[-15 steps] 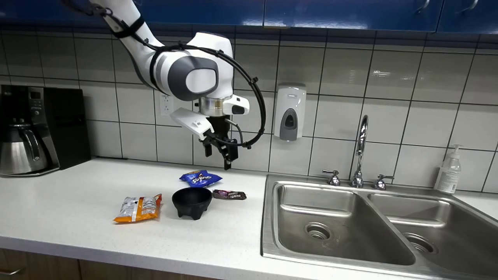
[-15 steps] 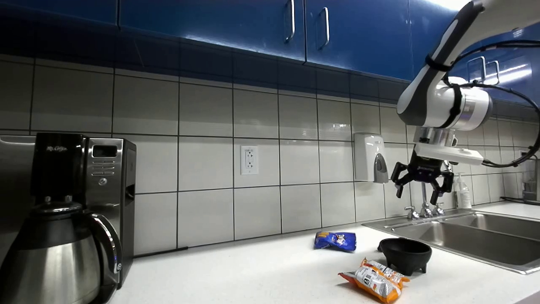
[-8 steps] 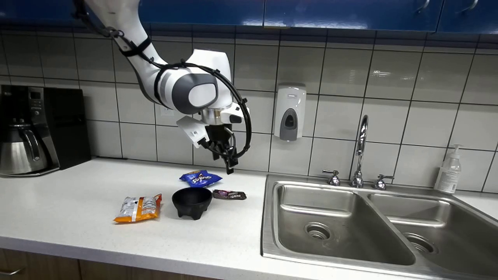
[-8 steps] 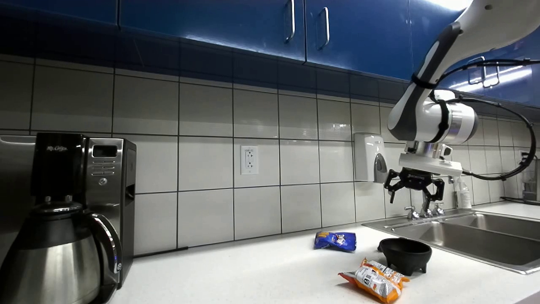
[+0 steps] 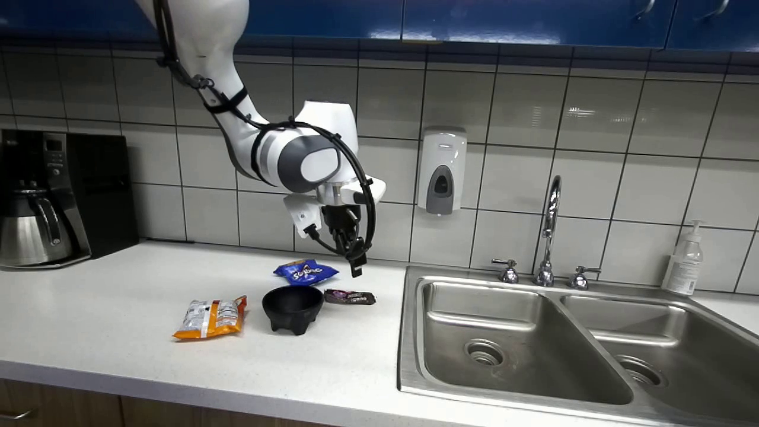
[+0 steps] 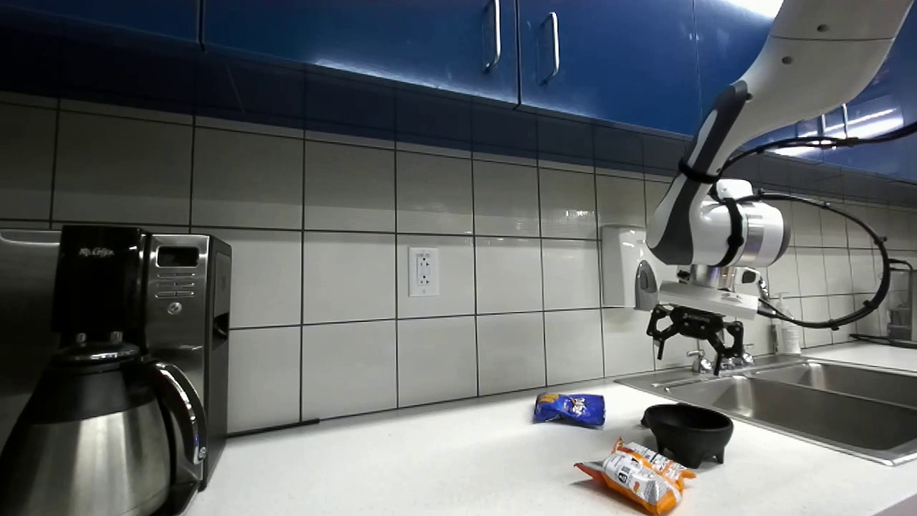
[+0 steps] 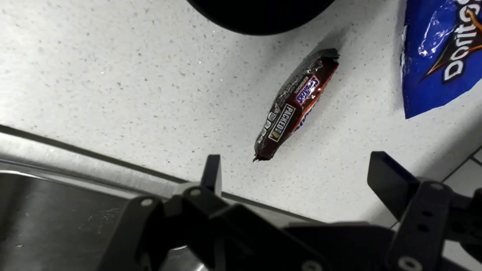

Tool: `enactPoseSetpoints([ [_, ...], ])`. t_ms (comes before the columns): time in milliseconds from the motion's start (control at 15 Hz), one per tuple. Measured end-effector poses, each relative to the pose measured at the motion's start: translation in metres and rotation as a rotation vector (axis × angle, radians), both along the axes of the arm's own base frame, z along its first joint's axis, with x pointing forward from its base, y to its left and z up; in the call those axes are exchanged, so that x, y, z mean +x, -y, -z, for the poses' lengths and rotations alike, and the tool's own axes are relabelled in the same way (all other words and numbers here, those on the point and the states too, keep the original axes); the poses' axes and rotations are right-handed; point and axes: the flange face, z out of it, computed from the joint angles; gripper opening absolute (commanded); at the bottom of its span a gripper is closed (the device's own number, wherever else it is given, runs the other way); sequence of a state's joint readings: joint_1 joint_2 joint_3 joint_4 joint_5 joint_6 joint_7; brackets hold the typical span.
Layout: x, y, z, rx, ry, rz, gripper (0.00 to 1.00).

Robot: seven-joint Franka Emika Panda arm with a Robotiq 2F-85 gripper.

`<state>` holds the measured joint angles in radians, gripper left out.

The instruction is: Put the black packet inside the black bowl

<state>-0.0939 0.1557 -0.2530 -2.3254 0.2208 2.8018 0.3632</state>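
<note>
The black packet is a dark Snickers wrapper (image 5: 350,297) lying flat on the counter, just beside the black bowl (image 5: 293,308). In the wrist view the packet (image 7: 297,101) lies slanted beyond the fingertips, below the edge of the bowl (image 7: 261,15). In an exterior view the bowl (image 6: 691,433) shows but the packet does not. My gripper (image 7: 295,165) is open and empty, with its fingers wide apart. In both exterior views it hangs above the counter, pointing down; here the gripper (image 5: 353,264) is over and behind the packet, and it also shows open (image 6: 689,364).
A blue Doritos packet (image 5: 305,271) lies behind the bowl, towards the tiled wall. An orange packet (image 5: 210,319) lies on the bowl's other side. A steel sink (image 5: 409,344) with a faucet (image 5: 548,231) is beside the packet. A coffee maker (image 6: 186,308) stands at the counter's far end.
The arm and open gripper have come down towards the counter, nearer the black packet, also shifting leftwards in an exterior view. The packets and bowl have not moved.
</note>
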Motion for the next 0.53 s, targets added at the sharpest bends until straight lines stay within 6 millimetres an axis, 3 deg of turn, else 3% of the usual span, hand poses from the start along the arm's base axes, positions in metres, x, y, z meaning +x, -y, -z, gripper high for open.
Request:
enactPoseSetpoints([
  [533,0.026,0.004,0.027,0.003,-0.028,0.079,1.0],
])
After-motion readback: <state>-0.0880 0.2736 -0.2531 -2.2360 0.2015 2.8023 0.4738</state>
